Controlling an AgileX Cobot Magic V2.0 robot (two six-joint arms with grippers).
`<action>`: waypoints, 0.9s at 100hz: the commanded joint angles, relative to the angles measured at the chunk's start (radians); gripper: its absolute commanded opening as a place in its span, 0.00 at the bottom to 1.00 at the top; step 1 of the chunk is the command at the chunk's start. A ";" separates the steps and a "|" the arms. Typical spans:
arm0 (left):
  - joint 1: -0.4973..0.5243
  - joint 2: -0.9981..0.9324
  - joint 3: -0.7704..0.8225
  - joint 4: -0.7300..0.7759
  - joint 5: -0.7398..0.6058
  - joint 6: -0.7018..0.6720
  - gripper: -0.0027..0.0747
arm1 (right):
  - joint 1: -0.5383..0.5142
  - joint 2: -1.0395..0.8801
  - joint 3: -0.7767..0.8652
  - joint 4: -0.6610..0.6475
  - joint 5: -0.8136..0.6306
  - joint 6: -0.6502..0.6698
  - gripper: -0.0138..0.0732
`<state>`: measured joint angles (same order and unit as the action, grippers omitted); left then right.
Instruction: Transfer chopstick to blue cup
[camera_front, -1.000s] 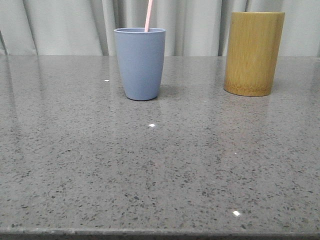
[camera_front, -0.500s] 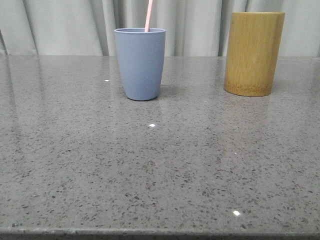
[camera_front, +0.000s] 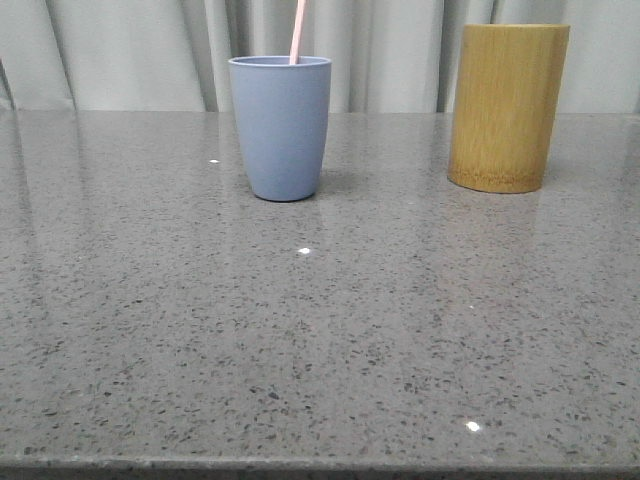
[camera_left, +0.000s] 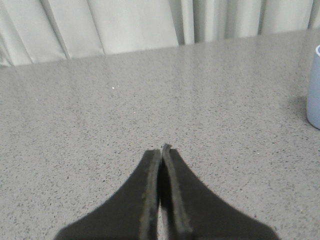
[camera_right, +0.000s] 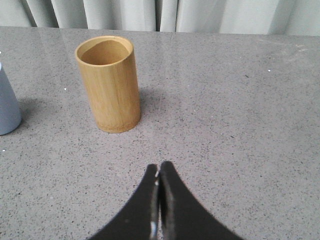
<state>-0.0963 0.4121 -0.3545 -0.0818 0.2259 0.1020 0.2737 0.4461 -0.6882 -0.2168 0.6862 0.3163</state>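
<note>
The blue cup stands upright at the back of the grey table, left of centre. A pale pink chopstick sticks up out of it, only its top end showing. The cup's edge also shows in the left wrist view and the right wrist view. My left gripper is shut and empty over bare table, well short of the cup. My right gripper is shut and empty, a little in front of the bamboo cylinder. Neither gripper shows in the front view.
The yellow-brown bamboo cylinder stands at the back right; in the right wrist view its inside looks empty. Pale curtains hang behind the grey speckled table.
</note>
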 joint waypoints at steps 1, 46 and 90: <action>0.003 -0.080 0.084 0.002 -0.186 -0.001 0.01 | -0.005 0.008 -0.023 -0.023 -0.070 -0.001 0.08; 0.003 -0.453 0.364 0.054 -0.209 -0.001 0.01 | -0.005 0.008 -0.023 -0.023 -0.070 -0.001 0.08; 0.003 -0.451 0.364 0.107 -0.196 -0.019 0.01 | -0.005 0.008 -0.023 -0.023 -0.068 -0.001 0.08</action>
<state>-0.0963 -0.0039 0.0025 0.0232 0.1008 0.0939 0.2737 0.4461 -0.6882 -0.2168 0.6879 0.3163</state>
